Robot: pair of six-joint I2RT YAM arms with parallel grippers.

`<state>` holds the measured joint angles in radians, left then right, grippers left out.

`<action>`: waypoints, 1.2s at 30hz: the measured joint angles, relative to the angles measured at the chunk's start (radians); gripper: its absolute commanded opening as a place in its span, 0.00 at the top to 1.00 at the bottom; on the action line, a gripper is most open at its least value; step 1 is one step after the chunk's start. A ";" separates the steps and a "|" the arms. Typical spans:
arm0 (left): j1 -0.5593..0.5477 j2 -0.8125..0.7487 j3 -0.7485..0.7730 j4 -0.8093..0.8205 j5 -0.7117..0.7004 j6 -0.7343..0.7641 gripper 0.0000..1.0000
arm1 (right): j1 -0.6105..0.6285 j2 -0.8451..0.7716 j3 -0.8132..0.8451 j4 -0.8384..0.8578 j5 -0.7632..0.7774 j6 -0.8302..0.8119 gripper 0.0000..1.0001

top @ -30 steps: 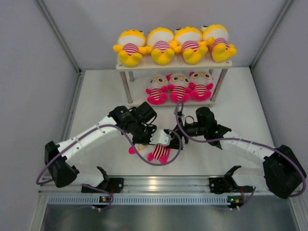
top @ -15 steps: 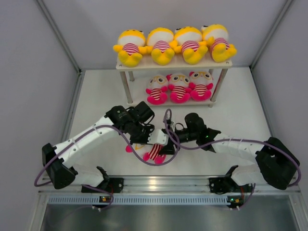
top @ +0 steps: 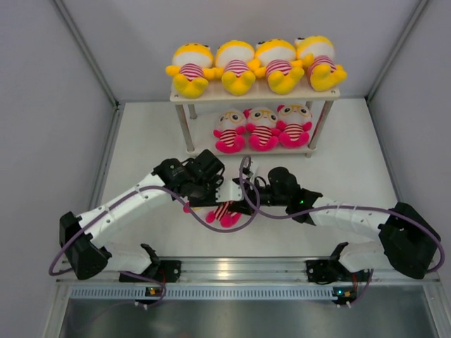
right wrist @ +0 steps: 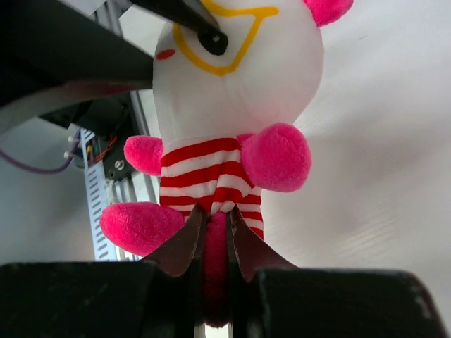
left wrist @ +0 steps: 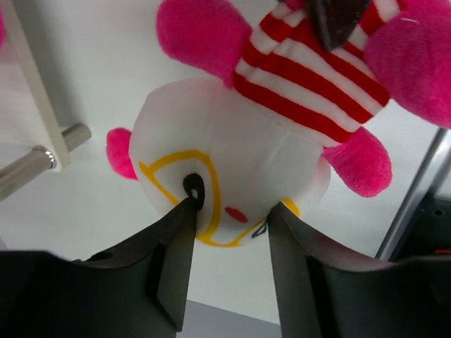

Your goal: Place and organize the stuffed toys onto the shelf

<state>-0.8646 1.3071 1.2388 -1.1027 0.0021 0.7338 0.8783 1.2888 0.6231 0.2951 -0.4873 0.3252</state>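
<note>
Eight dolls in all. Beyond the claws, four yellow dolls (top: 192, 67) fill the top board of the shelf (top: 211, 97). Three pink dolls (top: 263, 128) sit below, with a gap at their left. The eighth doll (right wrist: 239, 70) is between the claws. The right claw (right wrist: 215, 211) pinches its pink lower end, and the left claw (left wrist: 229, 211) is spread at its face. Tabletop (top: 148, 141) spreads wide on both sides.

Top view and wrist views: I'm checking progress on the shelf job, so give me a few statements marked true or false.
The top board of the shelf holds four yellow dolls. True.
The lower board holds four pink dolls. False: three pink dolls sit there.
The right claw is shut on the loose pink doll at its lower body. True.
The left claw grips a yellow doll. False: its jaws stand apart at the loose pink doll's face.
</note>
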 measured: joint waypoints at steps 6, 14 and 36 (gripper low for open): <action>0.003 -0.003 -0.013 0.042 -0.185 -0.124 0.06 | 0.003 -0.021 0.000 -0.013 0.120 0.039 1.00; 0.117 -0.118 -0.145 0.054 -0.367 -0.213 0.01 | 0.003 -0.033 0.000 -0.032 0.220 0.092 1.00; 0.597 -0.359 -0.177 0.064 -0.292 -0.317 0.01 | 0.056 0.193 0.436 -0.034 0.732 0.182 1.00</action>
<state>-0.2676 0.9485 1.0615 -1.0386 -0.2897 0.4164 0.9340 1.4818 1.0588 0.2611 0.2447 0.5076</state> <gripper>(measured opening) 0.987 0.077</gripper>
